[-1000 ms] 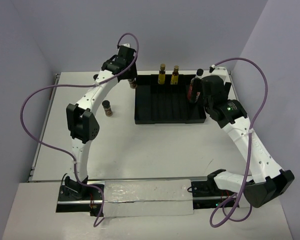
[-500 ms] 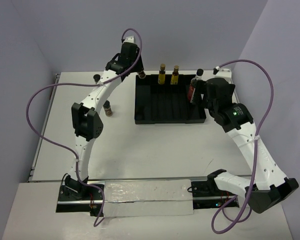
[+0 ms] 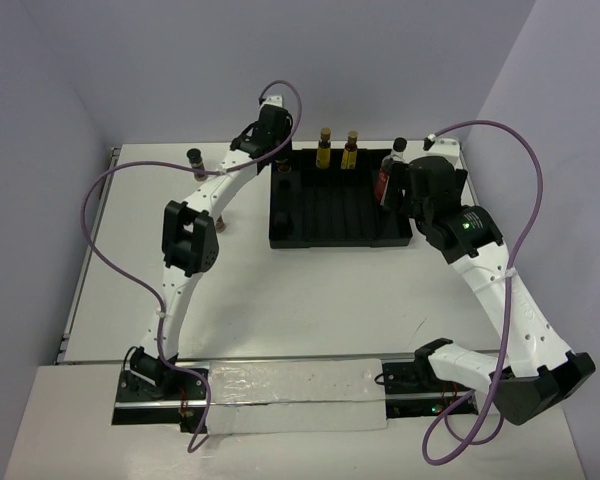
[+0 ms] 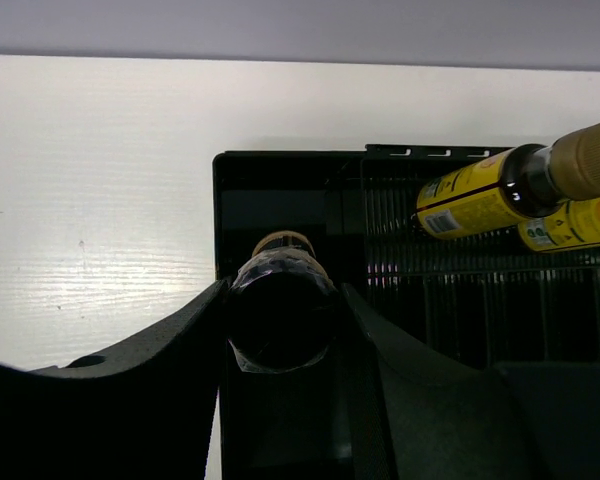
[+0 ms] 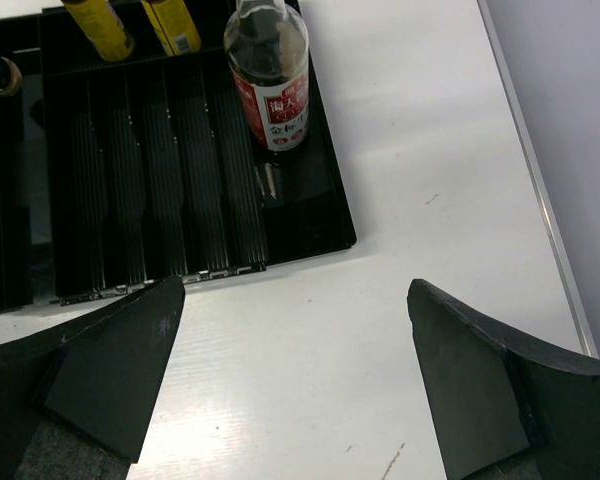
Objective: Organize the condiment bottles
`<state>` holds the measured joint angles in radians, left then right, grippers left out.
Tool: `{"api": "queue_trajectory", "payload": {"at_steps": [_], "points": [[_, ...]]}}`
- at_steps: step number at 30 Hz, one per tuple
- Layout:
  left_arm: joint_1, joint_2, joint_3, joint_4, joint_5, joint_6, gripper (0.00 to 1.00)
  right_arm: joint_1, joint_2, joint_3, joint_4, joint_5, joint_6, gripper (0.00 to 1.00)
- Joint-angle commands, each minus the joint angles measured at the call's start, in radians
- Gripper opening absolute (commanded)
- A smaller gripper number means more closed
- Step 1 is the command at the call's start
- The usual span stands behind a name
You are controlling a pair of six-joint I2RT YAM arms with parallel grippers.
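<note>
Since a second ago the right arm has hardly moved. The left arm has swung right from over the far-left part of the worktop to the far-left corner of the black ribbed tray (image 3: 330, 241), carrying a dark brown bottle (image 4: 280, 300). That swing uncovered more of another brown bottle that the arm had been partly hiding.

Six condiment bottles can be counted. Three are short and dark brown:
- The elbow brown bottle (image 3: 221, 222) shows only as a sliver beside the left arm's elbow, on the worktop left of the tray.
- The far brown bottle (image 3: 194, 158) stands upright near the worktop's far-left edge.
- The third is the carried one.

The single red-labelled bottle, with a dark cap, stands upright in the tray's rightmost channel toward the far-right corner. The left yellow bottle (image 3: 324, 152) and the right yellow bottle (image 3: 350, 152), both tan-capped, stand side by side at the tray's far edge.

The right fingers (image 5: 110, 370) are spread wide and hold nothing. They hang over bare worktop by the tray's near-right corner, well apart from the red-labelled bottle. The left fingers (image 4: 190, 340) are narrowed onto both sides of the carried bottle, inside the tray's far-left corner. Whether its base touches the tray floor cannot be told.
</note>
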<state>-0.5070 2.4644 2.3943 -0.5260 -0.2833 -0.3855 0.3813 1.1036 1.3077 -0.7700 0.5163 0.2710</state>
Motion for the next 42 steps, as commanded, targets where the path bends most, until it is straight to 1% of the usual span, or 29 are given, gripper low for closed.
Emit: {"api": "queue_trajectory", "payload": {"at_steps": [1, 18, 19, 20, 21, 23, 25, 26, 27, 28, 29, 31, 36, 38, 42], "points": [[-0.027, 0.014, 0.017, 0.075, -0.036, 0.038, 0.1, -0.005, 0.007, -0.01, 0.026, 0.011, -0.001, 1.0], [-0.047, 0.066, -0.008, 0.067, -0.039, 0.05, 0.1, -0.007, 0.005, -0.044, 0.046, 0.021, -0.001, 1.0], [-0.047, 0.069, -0.009, 0.063, -0.036, 0.05, 0.12, -0.006, 0.007, -0.044, 0.046, 0.021, -0.001, 1.0], [-0.045, 0.071, -0.008, 0.057, -0.036, 0.05, 0.19, -0.008, 0.003, -0.044, 0.049, 0.025, -0.001, 1.0], [-0.045, 0.073, -0.005, 0.057, -0.036, 0.048, 0.2, -0.007, 0.0, -0.045, 0.049, 0.025, -0.001, 1.0], [-0.047, 0.075, 0.002, 0.044, -0.032, 0.046, 0.37, -0.007, -0.011, -0.053, 0.06, 0.032, -0.001, 1.0], [-0.047, 0.071, 0.001, 0.042, -0.031, 0.047, 0.42, -0.007, -0.013, -0.054, 0.061, 0.035, -0.001, 1.0], [-0.047, 0.066, -0.002, 0.045, -0.033, 0.047, 0.51, -0.007, -0.011, -0.052, 0.057, 0.036, -0.001, 1.0], [-0.047, 0.064, -0.003, 0.046, -0.036, 0.048, 0.62, -0.007, -0.007, -0.05, 0.052, 0.037, -0.001, 1.0], [-0.047, 0.06, -0.002, 0.048, -0.036, 0.051, 0.66, -0.008, -0.007, -0.05, 0.05, 0.039, -0.001, 1.0], [-0.047, 0.058, -0.001, 0.049, -0.036, 0.053, 0.68, -0.008, -0.008, -0.05, 0.05, 0.04, -0.001, 1.0], [-0.045, 0.054, -0.001, 0.046, -0.031, 0.054, 0.7, -0.008, -0.016, -0.053, 0.054, 0.038, -0.001, 1.0], [-0.045, 0.027, 0.006, 0.022, -0.02, 0.039, 0.72, -0.007, -0.021, -0.045, 0.038, 0.04, -0.001, 1.0], [-0.047, -0.042, -0.023, 0.037, -0.005, 0.031, 0.79, -0.007, -0.027, -0.042, 0.04, 0.031, -0.001, 1.0], [-0.047, -0.121, -0.04, 0.043, 0.002, 0.033, 0.81, -0.007, -0.022, -0.026, 0.035, 0.018, -0.001, 1.0]]}}
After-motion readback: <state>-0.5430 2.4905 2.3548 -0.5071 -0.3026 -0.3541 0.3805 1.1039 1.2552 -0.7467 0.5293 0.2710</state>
